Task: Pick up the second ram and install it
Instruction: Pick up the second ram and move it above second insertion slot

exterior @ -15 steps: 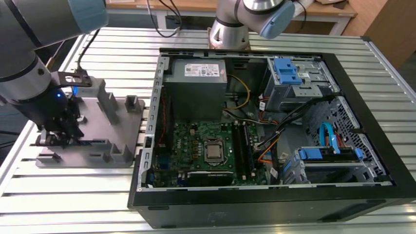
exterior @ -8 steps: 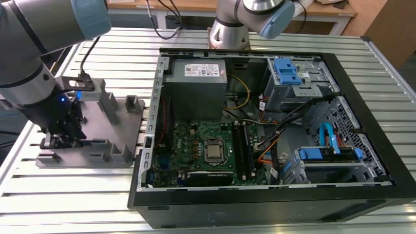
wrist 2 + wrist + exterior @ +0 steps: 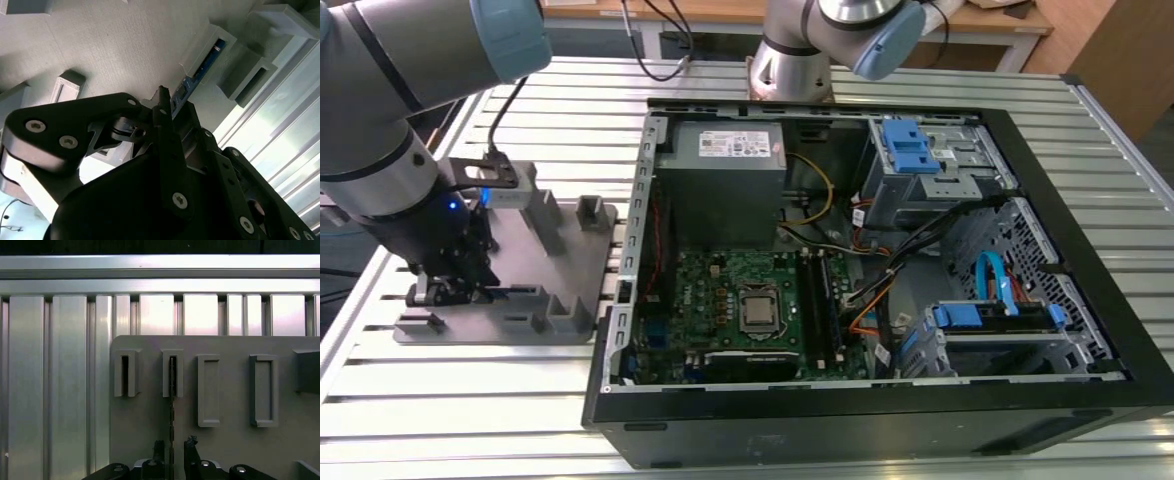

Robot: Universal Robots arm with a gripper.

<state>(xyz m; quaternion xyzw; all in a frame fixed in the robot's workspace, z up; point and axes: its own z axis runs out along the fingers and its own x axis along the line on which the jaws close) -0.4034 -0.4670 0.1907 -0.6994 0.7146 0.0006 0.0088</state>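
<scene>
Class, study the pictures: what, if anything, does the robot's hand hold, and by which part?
Nothing yet: the open hand straddles the middle of the second ram without clamping it.

- Second wrist view: the gripper (image 3: 172, 105) hides 1 end of the second ram (image 3: 199, 70).
- First wrist view: the picture's edge cuts off the gripper.
- Exterior view: the arm (image 3: 387, 150) covers part of the grey holder (image 3: 574, 255).

A ribbed aluminium counter (image 3: 454, 410) carries a grey slotted fixture plate (image 3: 580, 270) toward the exterior view's left. An open computer case (image 3: 854, 425) sits just beside the plate, and the arm's base (image 3: 790, 80) stands at the far edge.
</scene>
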